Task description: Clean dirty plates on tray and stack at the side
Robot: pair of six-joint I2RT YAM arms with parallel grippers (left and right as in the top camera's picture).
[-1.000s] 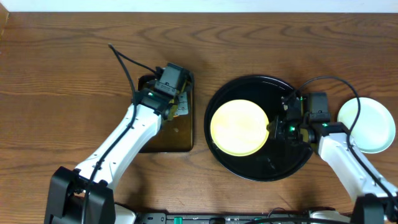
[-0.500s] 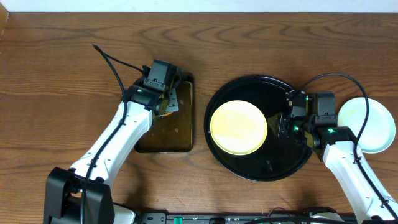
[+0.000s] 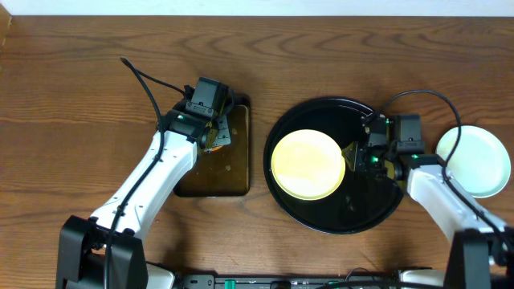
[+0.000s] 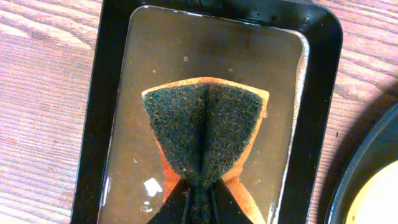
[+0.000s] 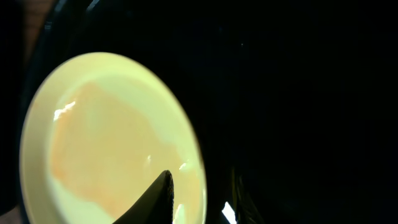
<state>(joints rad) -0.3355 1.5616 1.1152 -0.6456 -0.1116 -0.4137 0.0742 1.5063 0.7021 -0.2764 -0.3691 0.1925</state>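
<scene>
I count two plates in view: one yellow plate [image 3: 307,164] and one pale blue-white plate [image 3: 474,160]. From above I cannot tell whether that pale one is a single plate or a stack. There are two trays: one round black tray [image 3: 353,215] and one smaller rectangular tray [image 3: 217,183]. There is one sponge [image 4: 204,134]. I see two robot arms, the left arm [image 3: 152,181] and the right arm [image 3: 440,197]. Each has one gripper, so two in all: the left gripper [image 4: 199,196] and the right gripper [image 3: 351,154]. There is one wooden table [image 3: 80,96].
</scene>
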